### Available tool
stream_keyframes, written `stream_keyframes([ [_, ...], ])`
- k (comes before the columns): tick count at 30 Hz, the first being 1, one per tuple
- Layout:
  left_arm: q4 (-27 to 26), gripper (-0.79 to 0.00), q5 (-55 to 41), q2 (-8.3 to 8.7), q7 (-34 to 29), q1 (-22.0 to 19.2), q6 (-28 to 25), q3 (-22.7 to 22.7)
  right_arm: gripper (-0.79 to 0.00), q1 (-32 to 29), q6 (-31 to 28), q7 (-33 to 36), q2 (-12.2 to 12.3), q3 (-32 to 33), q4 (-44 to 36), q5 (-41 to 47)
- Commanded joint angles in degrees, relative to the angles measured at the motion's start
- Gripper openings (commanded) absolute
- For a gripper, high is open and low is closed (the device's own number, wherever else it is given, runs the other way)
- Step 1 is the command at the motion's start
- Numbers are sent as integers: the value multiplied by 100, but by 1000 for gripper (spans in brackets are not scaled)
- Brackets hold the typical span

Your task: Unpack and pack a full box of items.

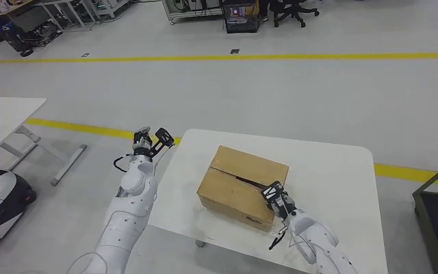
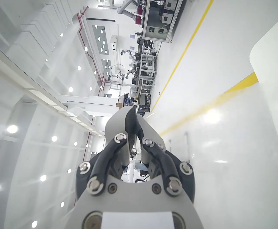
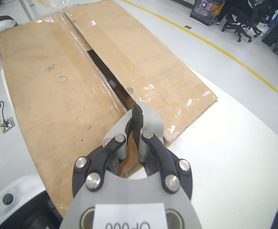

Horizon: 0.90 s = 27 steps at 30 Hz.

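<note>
A brown cardboard box [image 1: 239,185] lies on the white table [image 1: 328,178]. Its two top flaps [image 3: 54,71] are down, with a dark narrow gap along the seam and clear tape over them. My right gripper [image 3: 136,109] is shut with nothing in it, its tips at the seam on the box's right end; the top view shows it as the right gripper [image 1: 274,192] midway along that end. My left gripper [image 2: 132,121] is shut and empty. It hangs as the left gripper [image 1: 152,137] off the table's far left corner, over the floor, apart from the box.
The table's right half [image 1: 342,205] is bare white surface. A yellow floor line [image 1: 68,127] runs behind the table. Another white table [image 1: 17,113] stands at the far left. Office chairs [image 3: 243,19] and racks stand far off.
</note>
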Motion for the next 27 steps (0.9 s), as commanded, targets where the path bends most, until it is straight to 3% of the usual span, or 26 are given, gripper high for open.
stream_keyframes([
  [1, 135, 0, -15, -4, -37, -60, 39, -10, -785, -7, -1, 6, 4, 16, -18, -7],
  [17, 408, 0, -6, 22, -83, -174, 253, -280, -785, -49, -4, 50, 14, 76, -156, -59],
  [21, 113, 0, -489, -21, 209, -32, 126, -188, -785, -92, 30, 13, 25, 124, -334, -66],
  [27, -837, 0, -1091, -131, 772, 463, -525, 451, -785, -339, 88, -45, 131, 411, -990, -367],
])
